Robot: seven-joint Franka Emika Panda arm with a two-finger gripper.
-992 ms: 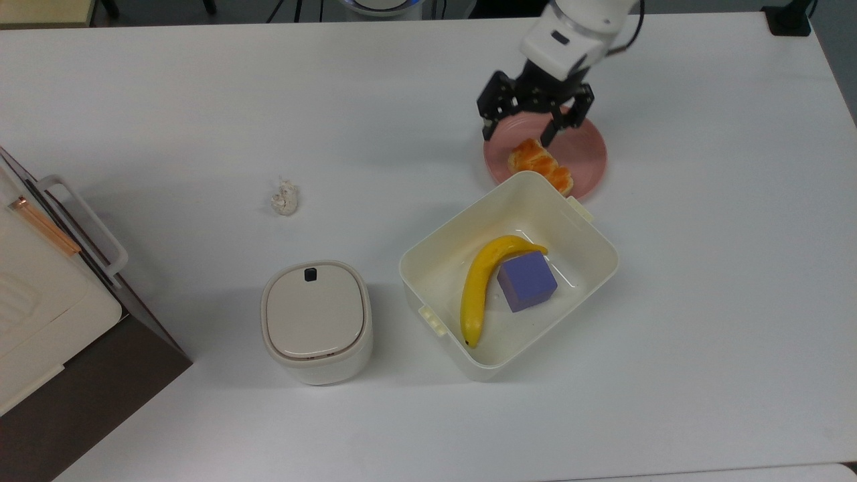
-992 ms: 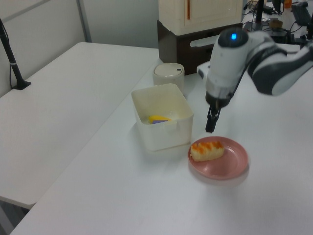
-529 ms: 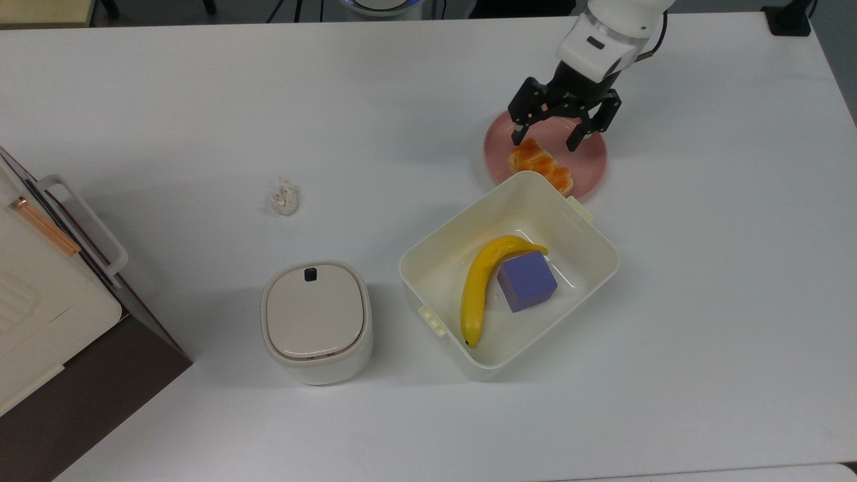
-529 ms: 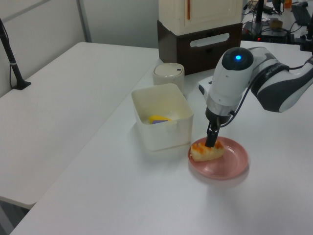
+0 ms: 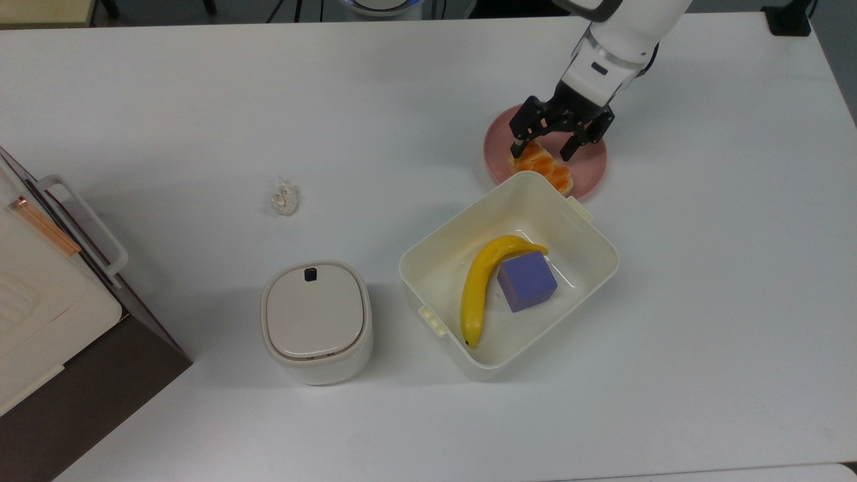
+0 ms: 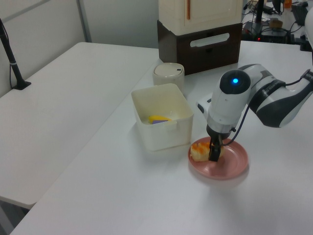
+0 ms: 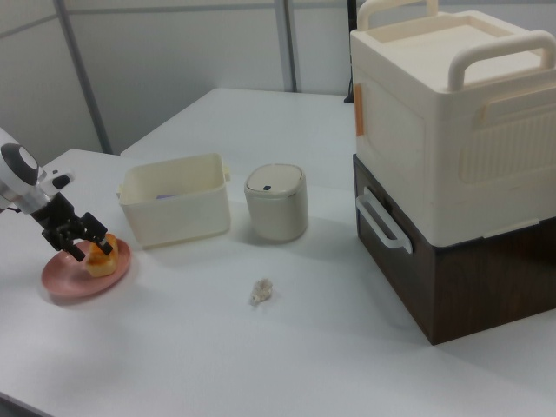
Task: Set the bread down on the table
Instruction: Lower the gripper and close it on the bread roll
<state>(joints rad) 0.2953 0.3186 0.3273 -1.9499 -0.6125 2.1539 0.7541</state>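
Note:
The bread [image 5: 550,169] is an orange-brown bun lying on a round pink plate [image 5: 592,157] on the white table [image 5: 201,100]. My gripper [image 5: 541,152] is down over the bun's end farthest from the bin, open, with one black finger on each side of it. In the left view the gripper [image 6: 213,152] reaches down to the bread [image 6: 199,149] on the plate [image 6: 232,164]. The right view shows the gripper [image 7: 89,249] straddling the bread [image 7: 102,262] over the plate [image 7: 65,282].
A cream bin [image 5: 589,231] holding a banana [image 5: 477,288] and a purple cube [image 5: 527,281] sits right against the plate. A lidded cream container [image 5: 315,321], a whitish wad [image 5: 286,198] and a large cream box on a brown base [image 5: 40,301] stand toward the top view's left.
The gripper was already over the plate and has come down, so its open fingers now flank the bread. The bread has not moved.

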